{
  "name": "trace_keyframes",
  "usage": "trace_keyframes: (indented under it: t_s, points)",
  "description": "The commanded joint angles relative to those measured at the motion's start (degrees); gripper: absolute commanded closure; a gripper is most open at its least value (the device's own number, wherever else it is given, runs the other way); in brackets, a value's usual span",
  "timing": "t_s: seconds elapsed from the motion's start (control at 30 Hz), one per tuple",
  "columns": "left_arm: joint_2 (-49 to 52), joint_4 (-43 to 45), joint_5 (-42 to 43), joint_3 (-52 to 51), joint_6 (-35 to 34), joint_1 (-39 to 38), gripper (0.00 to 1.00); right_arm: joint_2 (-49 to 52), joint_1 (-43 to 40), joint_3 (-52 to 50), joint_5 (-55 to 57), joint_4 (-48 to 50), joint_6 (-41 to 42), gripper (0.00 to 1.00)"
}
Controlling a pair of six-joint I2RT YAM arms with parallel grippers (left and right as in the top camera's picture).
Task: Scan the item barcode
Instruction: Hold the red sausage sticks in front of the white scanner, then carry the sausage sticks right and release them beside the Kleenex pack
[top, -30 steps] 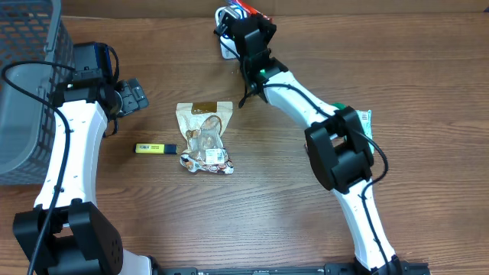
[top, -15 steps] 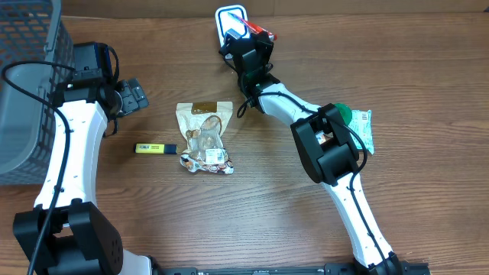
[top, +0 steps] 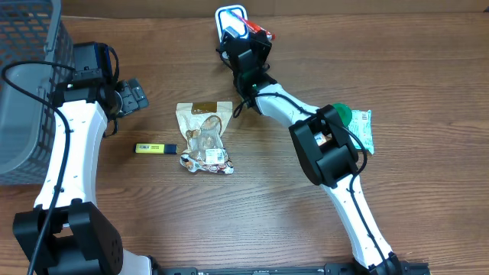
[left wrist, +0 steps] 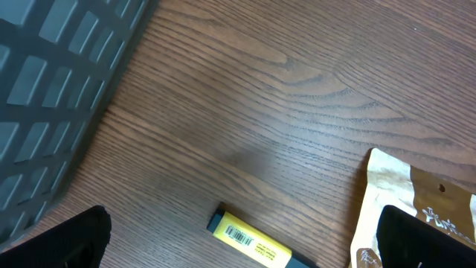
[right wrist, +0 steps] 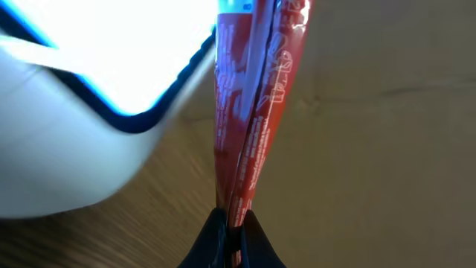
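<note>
Wooden table (top: 428,69): grey basket (top: 23,76) at left, red packet (right wrist: 256,89) beside scanner (top: 229,19).

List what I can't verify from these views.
- Barcode on the red packet: right wrist view, print blurred, no code visible.
- The scanner window: right wrist view, washed out by glare.
- The red packet overhead: mostly hidden by the right gripper.
- The green-white pouch: overhead, partly behind right arm.
</note>
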Motion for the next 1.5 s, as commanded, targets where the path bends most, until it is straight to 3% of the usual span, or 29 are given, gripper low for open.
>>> trace_keyframes:
  t_s: [0.0, 0.17, 0.3, 0.47, 0.63, 0.7, 0.87, 1.03, 1.13, 1.2, 1.27, 1.47]
  points:
    - [-0.87, 0.11, 0.26, 0.83, 1.09, -0.39, 0.00, -10.86, 0.50, 0.76, 3.69, -0.90, 7.78, 0.97]
    - [-0.87, 0.11, 0.26, 0.83, 1.09, -0.37, 0.00, -20.06, 1.55, 0.76, 3.58, -19.15, 19.56, 0.97]
    - [-0.87, 0.11, 0.26, 0.83, 1.09, -0.39, 0.00, -27.34, 1.84, 0.76, -4.20, -40.35, 36.46, 0.96]
    - [-0.87, 0.11, 0.26, 0.83, 1.09, -0.39, 0.00, -33.29, 0.96, 0.76, -26.18, -65.92, 56.48, 0.96]
    - [-0.87, 0.11, 0.26, 0.83, 1.09, -0.37, 0.00, -33.24, -2.16, -0.17, -49.70, -81.96, 60.35, 0.86]
    - [-0.87, 0.11, 0.26, 0.83, 1.09, -0.37, 0.00, -33.24, -3.52, -2.71, -53.92, -83.56, 60.35, 0.82]
    - [-0.87, 0.11, 0.26, 0.83, 1.09, -0.39, 0.00, -33.24, -5.70, -10.05, -54.03, -83.87, 60.70, 0.85]
    - [-0.87, 0.11, 0.26, 0.83, 1.09, -0.39, 0.00, -33.24, -6.45, -16.98, -54.03, -78.97, 62.10, 0.83]
    - [-0.87, 0.11, 0.26, 0.83, 1.09, -0.39, 0.00, -33.24, -6.43, -18.88, -54.03, -74.79, 62.10, 0.76]
    - [-0.87, 0.11, 0.24, 0.83, 1.09, -0.39, 0.00, -33.24, -6.34, -19.69, -54.01, -71.84, 62.12, 0.66]
    - [-0.87, 0.11, 0.26, 0.83, 1.09, -0.39, 0.00, -33.18, -6.34, -20.11, -54.01, -68.63, 62.12, 0.65]
    - [-0.87, 0.11, 0.26, 0.83, 1.09, -0.39, 0.00, -32.13, -6.32, -21.16, -54.01, -62.03, 63.21, 0.48]
